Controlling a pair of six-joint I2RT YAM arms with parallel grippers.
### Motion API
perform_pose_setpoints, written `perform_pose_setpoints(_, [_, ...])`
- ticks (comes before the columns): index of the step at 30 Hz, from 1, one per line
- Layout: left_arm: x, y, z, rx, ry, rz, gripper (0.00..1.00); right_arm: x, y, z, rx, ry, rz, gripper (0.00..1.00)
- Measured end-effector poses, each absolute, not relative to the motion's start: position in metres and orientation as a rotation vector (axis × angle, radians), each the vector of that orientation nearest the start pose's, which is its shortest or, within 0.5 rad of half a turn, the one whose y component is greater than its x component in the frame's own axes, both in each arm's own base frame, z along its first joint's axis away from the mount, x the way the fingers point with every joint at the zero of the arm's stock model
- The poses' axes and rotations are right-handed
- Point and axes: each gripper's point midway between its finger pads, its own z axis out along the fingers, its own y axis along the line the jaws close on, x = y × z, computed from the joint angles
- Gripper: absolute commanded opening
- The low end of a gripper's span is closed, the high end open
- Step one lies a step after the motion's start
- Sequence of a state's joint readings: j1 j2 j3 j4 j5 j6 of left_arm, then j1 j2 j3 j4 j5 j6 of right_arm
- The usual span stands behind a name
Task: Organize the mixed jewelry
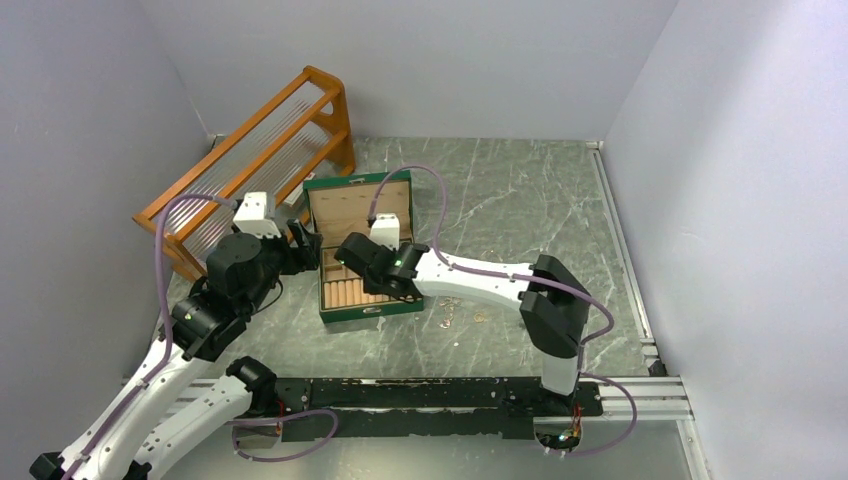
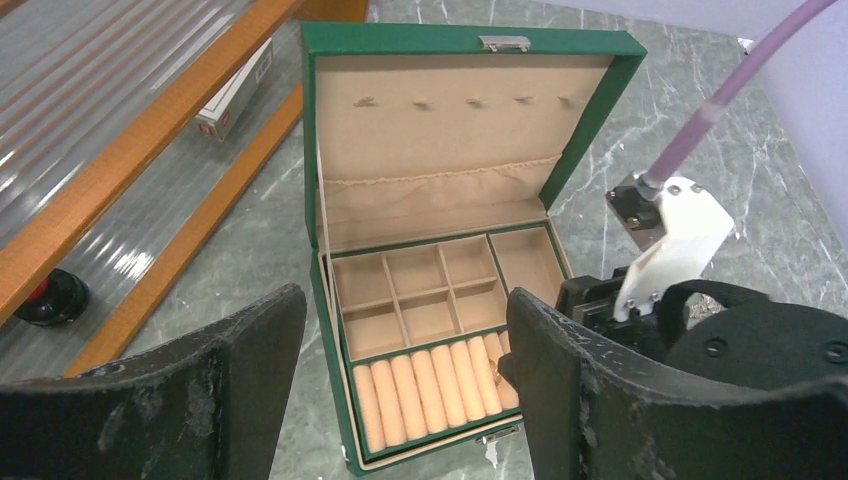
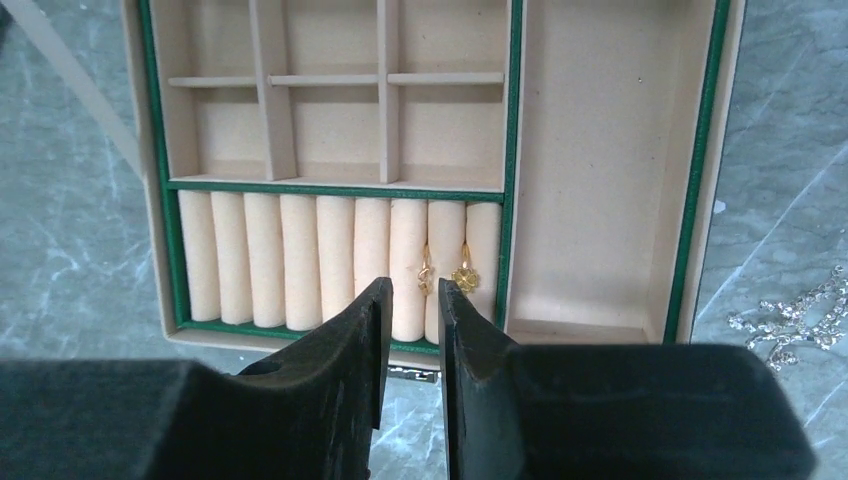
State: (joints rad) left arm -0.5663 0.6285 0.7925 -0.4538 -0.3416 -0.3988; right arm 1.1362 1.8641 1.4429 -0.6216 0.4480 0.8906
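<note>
Right gripper (image 3: pixel 413 290) over box (image 3: pixel 705 150), jaws barely parted, empty. Two gold pieces (image 3: pixel 464 278) seated in ring rolls (image 3: pixel 300 260); loose pieces (image 3: pixel 790 320) beside box. Left gripper (image 2: pixel 405 300) wide, empty. Placing looks done; next likely lift clear, fetch another.

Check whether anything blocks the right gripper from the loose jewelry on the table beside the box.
Nothing visible does. The right gripper hangs over the ring rolls at the front of the box; the jewelry lies on the table past the box's right side, with only that low wall between.
</note>
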Motion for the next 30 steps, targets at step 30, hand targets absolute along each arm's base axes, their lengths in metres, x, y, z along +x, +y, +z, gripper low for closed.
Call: perform_pose_setpoints(30, [0.242,-0.170,0.247,0.171,1.901,-0.643,0.88,0.191,0.141,0.046,0.360,2.600,-0.027,0.47])
